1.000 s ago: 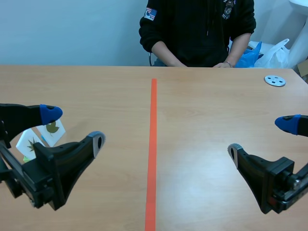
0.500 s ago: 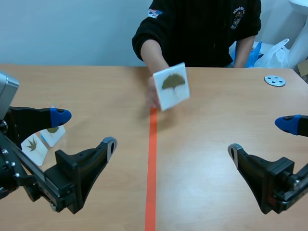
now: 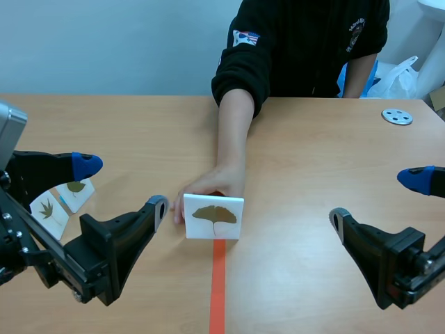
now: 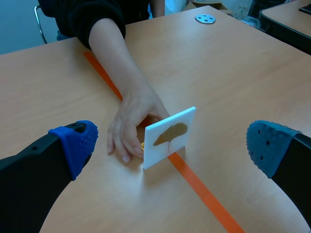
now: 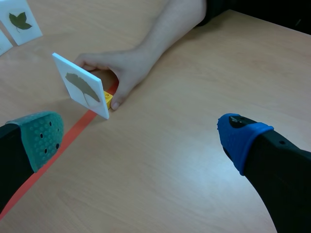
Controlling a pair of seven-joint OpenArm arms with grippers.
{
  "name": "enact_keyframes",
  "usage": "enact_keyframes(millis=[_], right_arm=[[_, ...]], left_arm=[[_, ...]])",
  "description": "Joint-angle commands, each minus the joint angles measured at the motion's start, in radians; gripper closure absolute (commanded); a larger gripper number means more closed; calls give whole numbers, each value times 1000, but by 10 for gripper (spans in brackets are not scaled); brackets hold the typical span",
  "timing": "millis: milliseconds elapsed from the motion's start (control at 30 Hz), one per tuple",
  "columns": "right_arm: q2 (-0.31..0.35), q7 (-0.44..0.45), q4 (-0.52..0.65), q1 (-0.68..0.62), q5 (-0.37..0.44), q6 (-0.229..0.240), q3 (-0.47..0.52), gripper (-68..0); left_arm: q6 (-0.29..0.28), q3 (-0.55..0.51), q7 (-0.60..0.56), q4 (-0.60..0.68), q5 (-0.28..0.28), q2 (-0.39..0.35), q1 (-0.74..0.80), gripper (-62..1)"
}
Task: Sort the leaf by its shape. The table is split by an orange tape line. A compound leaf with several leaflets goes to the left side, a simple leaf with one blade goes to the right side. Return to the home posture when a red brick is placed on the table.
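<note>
bench: pale wood bench (image 3: 313,160), orange tape line (image 3: 222,146) running 12 to 6
leaf card (image 3: 213,217): single fan-shaped blade, stood upright on the tape, probably so it faces the robot
hand (image 3: 208,186): person's, at the card's 12, steadying it
left fingers (image 3: 87,165): spread apart, empty, at the card's 8
right fingers (image 3: 417,179): apart too, empty, at 4
guess: goes right of the line

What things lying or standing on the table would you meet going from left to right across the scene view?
small card with a spiky leaf → small card with a rounder leaf → upright card with a fan-shaped leaf → round metal disc
</note>
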Motion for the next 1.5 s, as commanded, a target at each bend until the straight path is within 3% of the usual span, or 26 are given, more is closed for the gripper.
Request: enact_keyframes(millis=[0,200,467,933,1467], right_arm=[[5,10,1,14,10,0,12,-679],[5,6,1,14,10,0,12,-679],[5,-2,1,14,10,-1,12,-679],[5,-12,1,14,10,-4,12,-679],[5,-24,1,14,10,-4,12,-679]], left_arm=[[-6,-5,-13,4,-5,2,0,-623],[-40,6,-15,-53,14,2,-32,-623],[-56,87,-109,-264,55,7,-161,-623],[-55,253,-304,-725,279,124,-478,-623],[-55,443,-470,-1056,357,153,-732,-623]])
